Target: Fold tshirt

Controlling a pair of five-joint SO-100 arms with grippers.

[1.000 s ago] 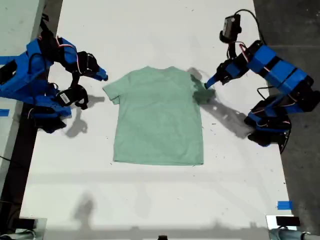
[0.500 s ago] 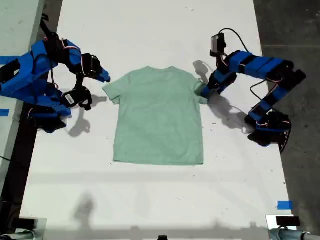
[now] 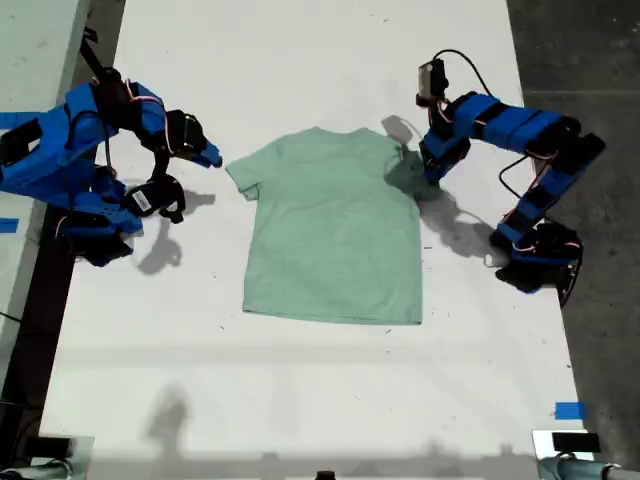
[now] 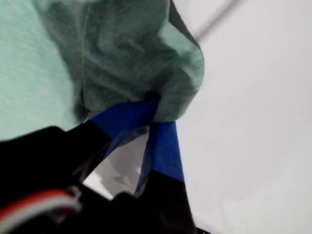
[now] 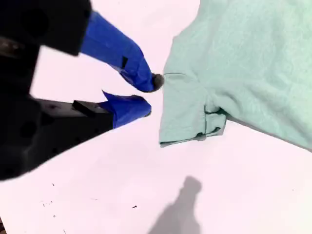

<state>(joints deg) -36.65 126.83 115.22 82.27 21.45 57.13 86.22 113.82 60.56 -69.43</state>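
Observation:
The pale mint-green tshirt lies flat on the white table, neck toward the far edge. In the exterior view's right, my first gripper is shut on the shirt's sleeve; the first wrist view shows the blue fingers pinching bunched cloth at the gripper. On the exterior view's left, my second gripper hangs nearly shut just off the other sleeve. Its tips are a short gap from the tshirt, holding nothing.
Dark floor runs along the table on the exterior view's right. Blue tape marks the near corner on that side. Both arm bases stand on the table's sides.
My first gripper reached in, shut on the sleeve and bunched it. The whole tshirt slid toward the exterior view's right. The second arm barely moved.

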